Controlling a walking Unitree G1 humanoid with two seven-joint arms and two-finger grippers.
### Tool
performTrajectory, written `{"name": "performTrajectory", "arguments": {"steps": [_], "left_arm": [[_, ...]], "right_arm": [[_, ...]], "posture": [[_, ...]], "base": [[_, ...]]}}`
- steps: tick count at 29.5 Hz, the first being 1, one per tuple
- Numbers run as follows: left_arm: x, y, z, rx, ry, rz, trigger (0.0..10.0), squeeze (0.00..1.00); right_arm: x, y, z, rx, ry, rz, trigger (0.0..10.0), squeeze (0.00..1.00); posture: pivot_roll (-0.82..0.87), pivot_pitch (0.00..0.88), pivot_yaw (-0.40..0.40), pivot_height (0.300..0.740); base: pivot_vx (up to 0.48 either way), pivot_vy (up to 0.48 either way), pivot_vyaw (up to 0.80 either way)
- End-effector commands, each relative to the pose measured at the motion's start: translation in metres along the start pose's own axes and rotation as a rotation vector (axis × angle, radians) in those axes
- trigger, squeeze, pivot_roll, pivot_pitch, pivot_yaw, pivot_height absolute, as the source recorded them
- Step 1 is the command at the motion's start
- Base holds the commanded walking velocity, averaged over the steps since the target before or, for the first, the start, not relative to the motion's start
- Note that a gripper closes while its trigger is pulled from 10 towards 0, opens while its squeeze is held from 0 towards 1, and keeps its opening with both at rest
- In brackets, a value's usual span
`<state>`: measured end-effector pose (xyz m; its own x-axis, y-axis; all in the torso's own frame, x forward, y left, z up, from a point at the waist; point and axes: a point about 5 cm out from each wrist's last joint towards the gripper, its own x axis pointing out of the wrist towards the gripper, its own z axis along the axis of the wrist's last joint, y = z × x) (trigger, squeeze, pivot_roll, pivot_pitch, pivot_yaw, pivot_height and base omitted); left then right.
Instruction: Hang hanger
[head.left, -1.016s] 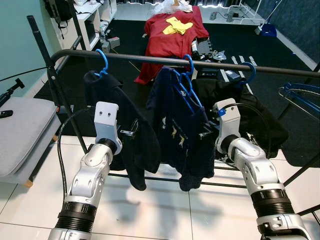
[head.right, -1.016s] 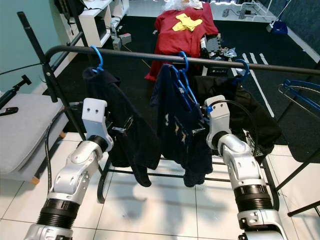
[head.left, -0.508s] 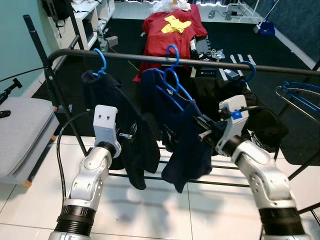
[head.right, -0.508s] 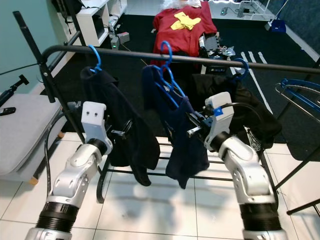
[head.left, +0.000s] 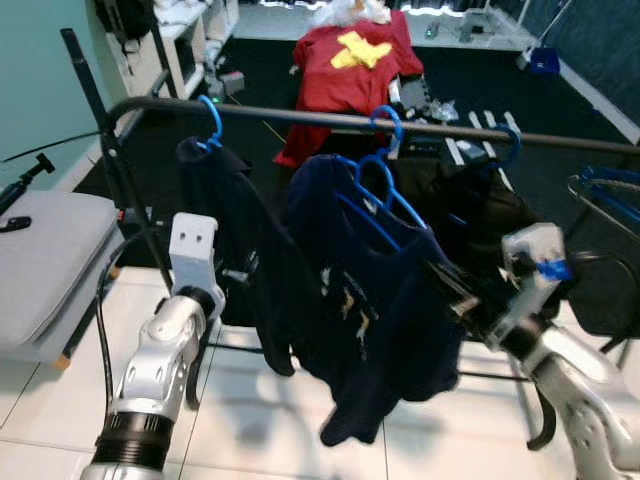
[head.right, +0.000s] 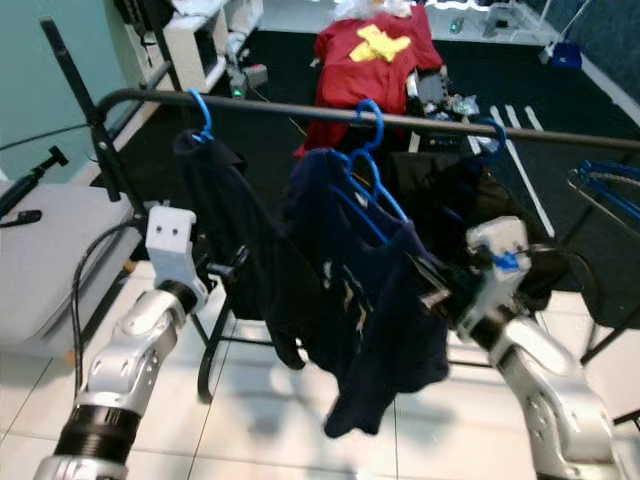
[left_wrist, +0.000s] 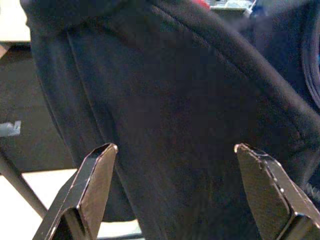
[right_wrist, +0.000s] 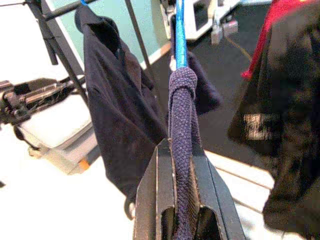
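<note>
A black rail crosses in front of me. A navy shirt hangs on a blue hanger whose hook is off the rail, in front of its middle. My right gripper is shut on the shirt's shoulder at the hanger's end; the right wrist view has its fingers pinching navy knit cloth, with the blue hanger bar rising above. The shirt tilts toward me. My left gripper stands open against a dark garment on the left blue hanger, with nothing gripped.
A third blue hanger carries a black garment on the rail's right. A red shirt lies on the dark floor behind. A grey cushion is at my left, a blue rack at right, and white tiles below.
The hanger's hook has come toward me, in front of the rail, further right. My right arm has drawn back and up, swinging the shirt's lower part toward me. Left gripper stays open.
</note>
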<state>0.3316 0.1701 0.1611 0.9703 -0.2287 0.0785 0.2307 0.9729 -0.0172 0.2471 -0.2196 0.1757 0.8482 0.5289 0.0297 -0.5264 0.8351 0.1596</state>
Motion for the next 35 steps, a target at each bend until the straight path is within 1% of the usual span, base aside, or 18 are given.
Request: {"name": "performTrajectory", "arguments": {"steps": [1,2,4,5,8,9,10,12,15,17,18,19,21,23,24,27,32,35], "left_arm": [[0.001,0.002,0.000,-0.037,0.010,-0.051,10.0,0.00],[0.001,0.003,0.002,-0.063,0.012,-0.074,10.0,0.00],[0.001,0.003,0.002,-0.063,0.012,-0.074,10.0,0.00],[0.002,0.003,0.005,-0.096,0.010,-0.105,10.0,0.00],[0.001,0.001,0.009,-0.123,0.003,-0.164,10.0,0.00],[-0.002,-0.004,0.015,-0.134,-0.013,-0.253,10.0,0.00],[-0.002,-0.004,0.015,-0.134,-0.013,-0.253,10.0,0.00],[-0.013,-0.010,0.033,-0.177,-0.062,-0.482,10.0,0.00],[-0.018,-0.011,0.039,-0.188,-0.080,-0.551,10.0,0.00],[-0.027,0.003,0.061,-0.228,-0.140,-0.676,10.0,0.00],[-0.027,0.003,0.061,-0.228,-0.140,-0.676,10.0,0.00],[-0.030,0.010,0.073,-0.243,-0.180,-0.719,10.0,0.00],[-0.030,0.010,0.073,-0.243,-0.180,-0.719,10.0,0.00],[-0.032,0.021,0.097,-0.229,-0.253,-0.782,10.0,0.00],[-0.032,0.021,0.097,-0.229,-0.253,-0.782,10.0,0.00],[-0.031,0.025,0.108,-0.170,-0.279,-0.824,10.0,0.00],[-0.033,0.026,0.121,-0.123,-0.304,-0.905,10.0,0.00],[-0.034,0.026,0.126,-0.124,-0.321,-0.926,10.0,0.00]], "right_arm": [[-0.006,0.012,0.012,0.022,-0.050,0.103,0.0,0.00],[-0.010,0.019,0.012,0.048,-0.043,0.172,0.0,0.00],[-0.010,0.019,0.012,0.048,-0.043,0.172,0.0,0.00],[-0.014,0.026,0.013,0.061,-0.029,0.240,0.0,0.00],[-0.018,0.030,0.012,0.052,0.001,0.287,0.0,0.00],[-0.024,0.029,0.013,0.026,0.037,0.312,0.0,0.00],[-0.024,0.029,0.013,0.026,0.037,0.312,0.0,0.00],[-0.043,0.017,0.033,-0.045,0.074,0.332,0.0,0.00],[-0.050,0.015,0.042,-0.066,0.078,0.338,0.0,0.00],[-0.064,0.014,0.071,-0.122,0.047,0.358,0.0,0.00],[-0.064,0.014,0.071,-0.122,0.047,0.358,0.0,0.00],[-0.069,0.016,0.086,-0.157,0.019,0.372,0.0,0.00],[-0.069,0.016,0.086,-0.157,0.019,0.372,0.0,0.00],[-0.078,0.026,0.118,-0.232,-0.069,0.425,0.0,0.00],[-0.078,0.026,0.118,-0.232,-0.069,0.425,0.0,0.00],[-0.081,0.038,0.139,-0.284,-0.153,0.499,0.0,0.00],[-0.082,0.054,0.156,-0.308,-0.215,0.605,0.0,0.00],[-0.083,0.056,0.157,-0.308,-0.209,0.626,0.0,0.00]], "posture": [[-0.07,0.132,-0.034,0.740],[-0.07,0.132,-0.033,0.740],[-0.07,0.132,-0.033,0.740],[-0.07,0.132,-0.033,0.740],[-0.07,0.127,-0.034,0.740],[-0.07,0.127,-0.034,0.740],[-0.07,0.127,-0.034,0.740],[-0.08,0.115,-0.028,0.740],[-0.08,0.114,-0.027,0.740],[-0.10,0.113,-0.020,0.740],[-0.10,0.113,-0.020,0.740],[-0.10,0.112,-0.017,0.740],[-0.10,0.112,-0.017,0.740],[-0.10,0.111,-0.012,0.740],[-0.10,0.111,-0.012,0.740],[-0.10,0.111,-0.006,0.740],[-0.10,0.111,-0.004,0.740],[-0.10,0.110,-0.005,0.740]], "base": [[0.000,0.000,0.00],[0.000,0.000,0.00],[0.000,0.000,0.00],[0.000,0.000,0.00],[-0.212,0.000,0.00],[-0.319,0.000,0.00],[-0.319,0.000,0.00],[-0.321,0.000,0.00],[-0.322,0.000,0.00],[0.000,0.000,0.00],[0.000,0.000,0.00],[0.000,0.000,0.00],[0.000,0.000,0.00],[0.000,0.000,0.00],[0.000,0.000,0.00],[0.000,0.000,0.00],[0.000,0.000,0.00],[0.000,0.000,0.00]]}}
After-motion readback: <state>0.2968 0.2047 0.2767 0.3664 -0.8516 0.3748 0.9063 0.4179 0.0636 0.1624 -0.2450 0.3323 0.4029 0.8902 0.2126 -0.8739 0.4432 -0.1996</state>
